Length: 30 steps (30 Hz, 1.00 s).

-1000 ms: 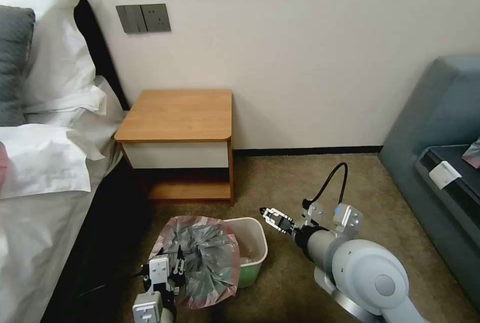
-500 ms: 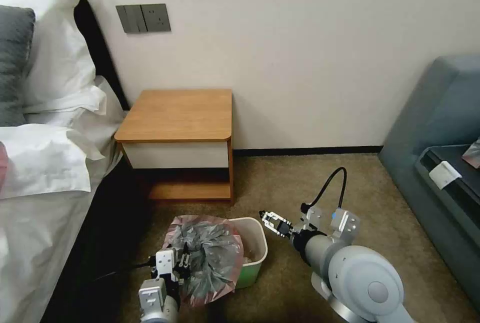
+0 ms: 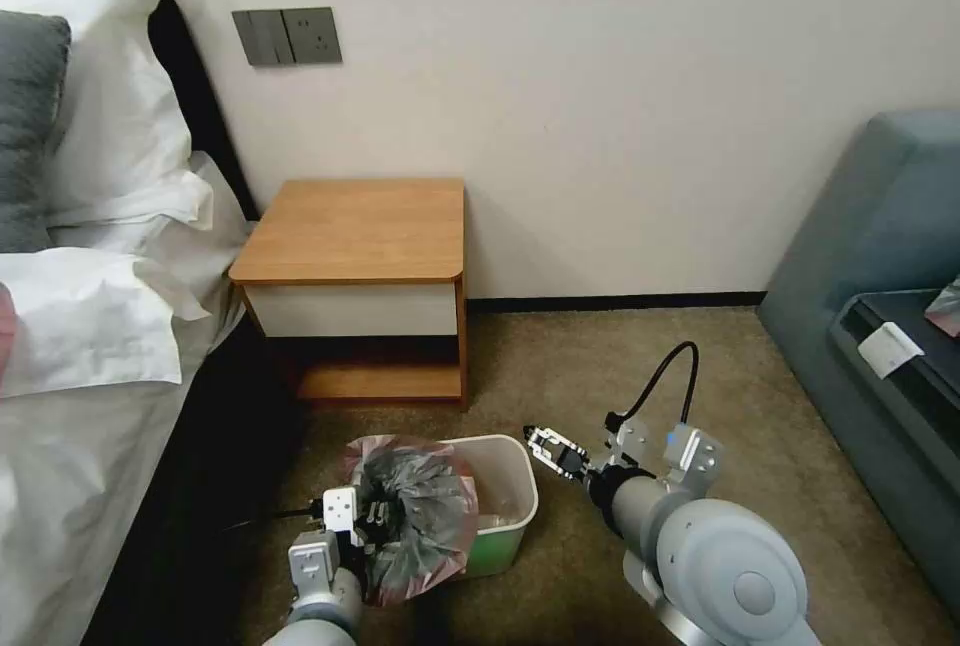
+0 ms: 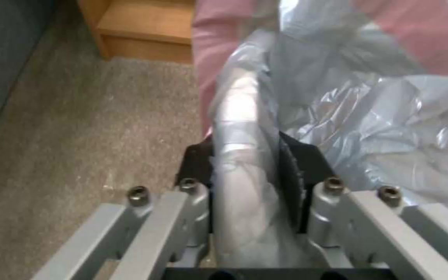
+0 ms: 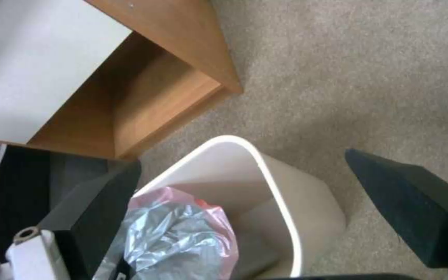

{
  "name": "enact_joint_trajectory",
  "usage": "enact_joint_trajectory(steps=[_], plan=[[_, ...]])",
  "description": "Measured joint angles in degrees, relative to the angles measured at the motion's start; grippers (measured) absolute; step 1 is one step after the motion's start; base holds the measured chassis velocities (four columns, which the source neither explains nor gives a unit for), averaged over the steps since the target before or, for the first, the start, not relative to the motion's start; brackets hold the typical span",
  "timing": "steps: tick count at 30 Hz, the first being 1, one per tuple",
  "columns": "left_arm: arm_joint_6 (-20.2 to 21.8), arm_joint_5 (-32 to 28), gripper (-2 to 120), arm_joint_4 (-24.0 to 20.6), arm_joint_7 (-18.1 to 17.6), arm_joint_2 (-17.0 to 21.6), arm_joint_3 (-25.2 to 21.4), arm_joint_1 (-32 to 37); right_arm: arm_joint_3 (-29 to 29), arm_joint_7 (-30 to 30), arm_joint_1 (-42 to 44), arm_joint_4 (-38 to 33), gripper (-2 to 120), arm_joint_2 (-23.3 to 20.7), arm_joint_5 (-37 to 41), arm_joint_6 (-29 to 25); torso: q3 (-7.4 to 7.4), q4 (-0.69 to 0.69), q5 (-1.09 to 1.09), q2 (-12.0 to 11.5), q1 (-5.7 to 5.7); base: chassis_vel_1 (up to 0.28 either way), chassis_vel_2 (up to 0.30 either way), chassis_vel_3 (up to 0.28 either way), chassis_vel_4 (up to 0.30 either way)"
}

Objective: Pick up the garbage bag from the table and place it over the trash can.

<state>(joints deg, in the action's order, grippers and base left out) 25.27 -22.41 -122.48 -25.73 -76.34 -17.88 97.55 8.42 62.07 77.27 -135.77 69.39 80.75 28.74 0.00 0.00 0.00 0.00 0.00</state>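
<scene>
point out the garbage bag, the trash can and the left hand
garbage bag (image 3: 420, 511), head view, crinkled grey middle
trash can (image 3: 527, 486), head view, right rim
left hand (image 4: 255, 171), left wrist view, between its fingertips, shut on a fold of the bag

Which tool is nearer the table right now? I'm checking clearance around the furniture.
Right. The right tool hangs open above the trash can's right rim, just before the table's front right leg. The left tool, clamping the garbage bag, sits farther back toward the robot.

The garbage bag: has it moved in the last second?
Yes. The garbage bag, clamped in the left end effector, has shifted toward the robot's right, still covering part of the trash can, which has stayed put below the table.
</scene>
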Motion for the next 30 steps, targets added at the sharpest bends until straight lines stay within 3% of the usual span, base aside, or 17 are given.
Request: enact_joint_trajectory(steps=[4, 9, 11, 12, 15, 16, 18, 22, 30], plan=[[-0.1, -0.4, 14, 0.2, -0.5, -0.1, 0.2, -0.1, 0.1, -0.3, 0.0, -0.4, 100, 0.1, -0.1, -0.1, 0.0, 0.0, 0.01, 0.0, 0.0, 0.0, 0.0, 0.0, 0.0], [-4.1, -0.4, 6, -0.3, -1.7, -0.7, 0.5, 0.4, -0.2, -4.0, 0.3, -2.6, 100, -0.7, -1.6, 0.2, 0.0, -0.01, -0.03, 0.0, 0.0, 0.0, 0.0, 0.0, 0.0], [-8.2, 0.4, 6, -2.1, -1.4, -0.8, -0.5, 1.3, -1.1, -9.1, 0.3, -4.4, 100, -2.2, -4.2, 1.8, 0.0, 0.0, 0.0, 0.0, 0.0, 0.0, 0.0, 0.0, 0.0], [-8.2, 0.4, 6, -2.1, -1.4, -0.8, -0.5, 1.3, -1.1, -9.1, 0.3, -4.4, 100, -2.2, -4.2, 1.8, 0.0, 0.0, 0.0, 0.0, 0.0, 0.0, 0.0, 0.0, 0.0], [-12.5, 1.8, 6, -5.5, 1.1, -0.6, -2.1, 2.3, -2.8, -20.4, -0.9, -4.8, 100, -4.6, -9.6, 5.3, 0.0, 0.0, 0.0, 0.0, 0.0, 0.0, 0.0, 0.0, 0.0], [-12.5, 1.8, 6, -5.5, 1.1, -0.6, -2.1, 2.3, -2.8, -20.4, -0.9, -4.8, 100, -4.6, -9.6, 5.3, 0.0, 0.0, 0.0, 0.0, 0.0, 0.0, 0.0, 0.0, 0.0], [-13.6, 2.3, 6, -7.8, 2.5, -0.3, -3.3, 2.8, -4.5, -27.5, -2.6, -4.1, 100, -5.6, -13.1, 6.3, 0.0, 0.0, 0.0, 0.0, 0.0, 0.0, 0.0, 0.0, 0.0], [-14.1, 2.4, 6, -11.6, 4.2, 0.5, -5.5, 3.6, -8.2, -34.5, -5.8, -1.9, 100, -5.3, -17.9, 7.1, 0.0, 0.0, 0.0, 0.0, 0.0, 0.0, 0.0, 0.0, 0.0], [-15.6, 3.4, 6, -14.3, 6.6, 1.0, -7.4, 5.0, -14.0, -36.1, -10.1, 3.2, 100, -1.8, -25.9, 5.0, 0.0, 0.0, -0.01, 0.0, 0.0, 0.0, 0.0, 0.0, 0.0]])
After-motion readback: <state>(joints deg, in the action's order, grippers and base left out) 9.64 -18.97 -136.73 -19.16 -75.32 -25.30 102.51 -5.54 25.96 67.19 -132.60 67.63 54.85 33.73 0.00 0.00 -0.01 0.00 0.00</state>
